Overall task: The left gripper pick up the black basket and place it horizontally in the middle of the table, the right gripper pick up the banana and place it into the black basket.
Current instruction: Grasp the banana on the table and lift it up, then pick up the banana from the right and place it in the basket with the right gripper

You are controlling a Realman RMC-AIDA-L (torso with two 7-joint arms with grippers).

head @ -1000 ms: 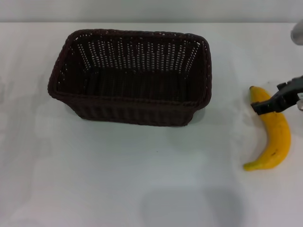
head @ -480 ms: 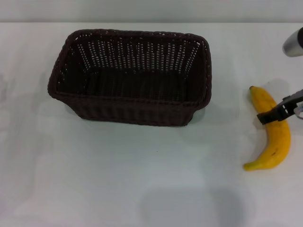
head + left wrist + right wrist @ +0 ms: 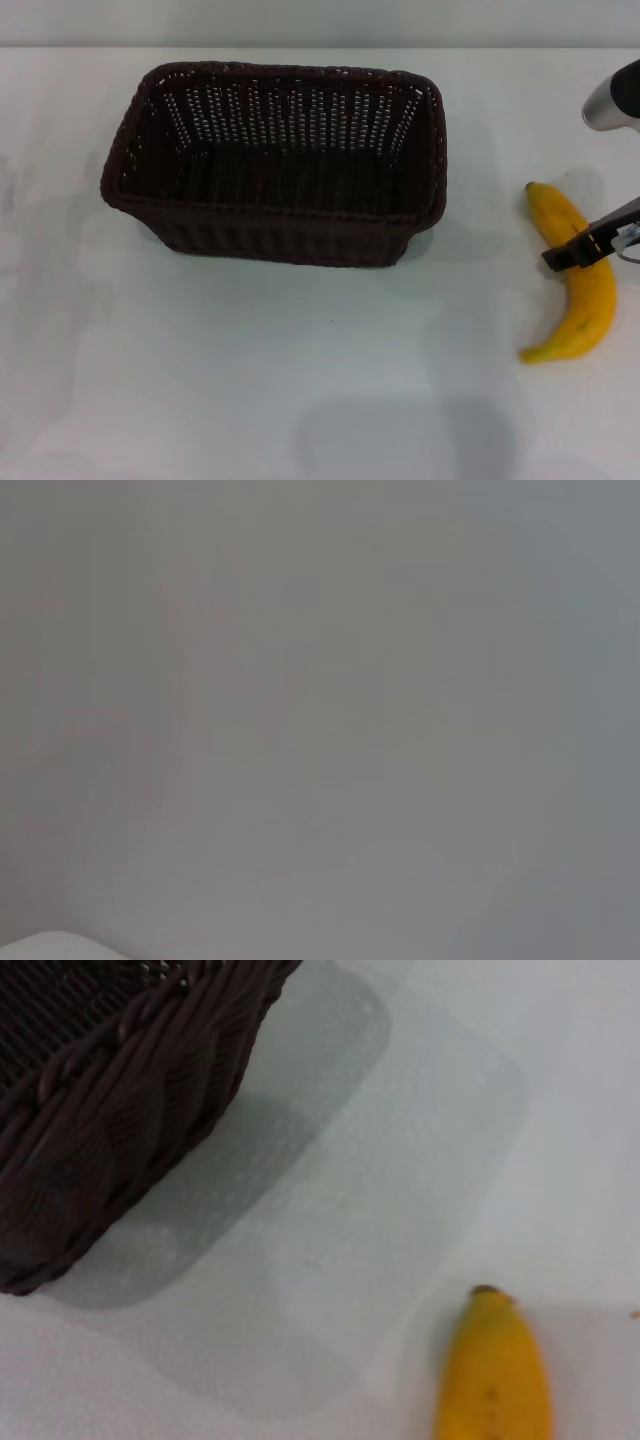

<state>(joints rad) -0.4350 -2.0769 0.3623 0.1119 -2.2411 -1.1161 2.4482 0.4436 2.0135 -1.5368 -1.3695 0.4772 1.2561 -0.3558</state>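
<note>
The black basket (image 3: 275, 207) stands upright on the white table (image 3: 250, 370), long side across the view, a little left of centre; it is empty. One corner of it shows in the right wrist view (image 3: 110, 1110). The yellow banana (image 3: 592, 300) lies on the table to the right of the basket, dark tip pointing away; its end shows in the right wrist view (image 3: 492, 1375). My right gripper (image 3: 585, 247) reaches in from the right edge and lies across the banana's upper half. My left gripper is out of view; the left wrist view shows only plain grey.
The silver-grey segment of the right arm (image 3: 612, 100) hangs at the far right edge above the banana. The table's far edge runs along the top of the head view.
My right gripper has moved a little toward the table's front along the banana, and the arm's silver segment has come further into view. The basket has not moved.
</note>
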